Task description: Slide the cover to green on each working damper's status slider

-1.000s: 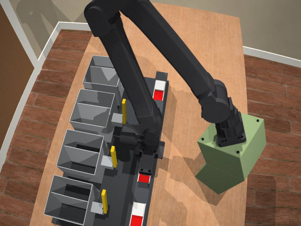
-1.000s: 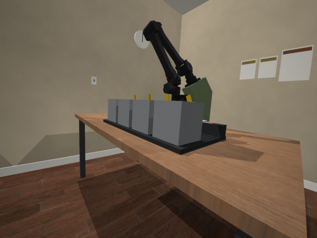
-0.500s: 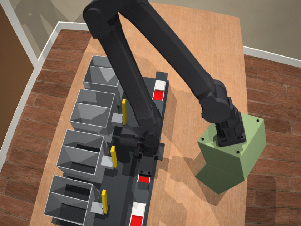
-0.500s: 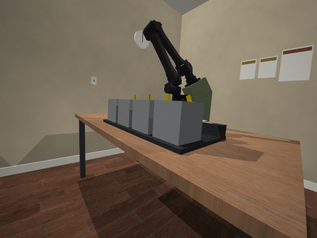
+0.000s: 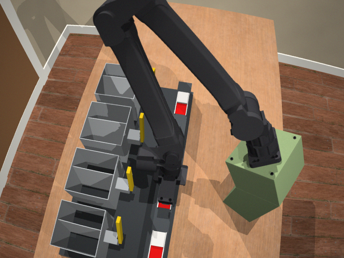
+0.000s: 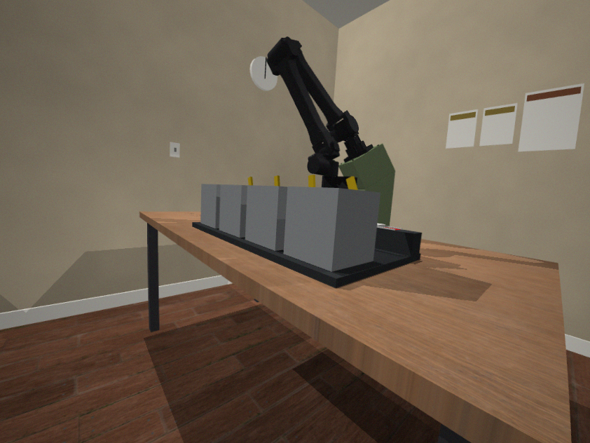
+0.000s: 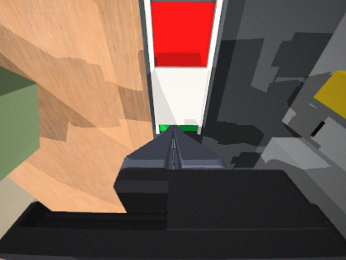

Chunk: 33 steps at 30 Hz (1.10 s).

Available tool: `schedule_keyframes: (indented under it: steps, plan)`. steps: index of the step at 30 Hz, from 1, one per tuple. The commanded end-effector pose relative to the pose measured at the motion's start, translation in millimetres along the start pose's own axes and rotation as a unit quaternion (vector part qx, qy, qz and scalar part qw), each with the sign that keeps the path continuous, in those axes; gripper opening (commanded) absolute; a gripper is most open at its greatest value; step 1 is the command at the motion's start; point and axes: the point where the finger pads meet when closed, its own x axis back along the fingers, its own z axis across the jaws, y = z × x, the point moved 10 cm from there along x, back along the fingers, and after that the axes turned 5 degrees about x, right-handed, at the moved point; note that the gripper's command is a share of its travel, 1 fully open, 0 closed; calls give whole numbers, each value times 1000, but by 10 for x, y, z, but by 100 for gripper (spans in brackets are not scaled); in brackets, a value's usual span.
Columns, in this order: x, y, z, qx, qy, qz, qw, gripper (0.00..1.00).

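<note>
With gripper [image 5: 164,198] [image 6: 333,181] [image 7: 173,129] clenched on nothing, seemingly using the shut tips as a narrow pusher at the trailing end of the white cover [image 7: 179,96]. See the cover partway along its slider, between a thin green strip [image 7: 189,127] beside the tips and a large red patch [image 5: 164,205] [image 7: 181,34] beyond. Probably early in the push, so keep driving toward the red, straight along the rails, low enough not to ride over the cover. Likely judged sound: the damper [image 5: 95,177] [image 6: 261,216] standing behind this cover. Beyond the cover's red end, note the end slider [image 5: 159,239] showing red; on the opposite side, past a slider hidden by the arm, note the far slider [image 5: 183,97], also red. Can't tell contact for certain; after full travel, lift clear

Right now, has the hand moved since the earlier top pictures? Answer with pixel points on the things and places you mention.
Yes. In the top view, the hand [image 5: 166,192] [image 6: 333,181] [image 7: 173,129] moved slightly towards the bottom slider [image 5: 158,240] [image 6: 389,228], which stayed fixed.
</note>
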Motion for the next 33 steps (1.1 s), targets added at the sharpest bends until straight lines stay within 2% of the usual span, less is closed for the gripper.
schedule_keyframes:
  steps: [1, 33]
  plan:
    - [-42, 83, -17, 2, 6, -5, 1000, 0]
    - [-41, 253, -30, 3, 5, -5, 1000, 0]
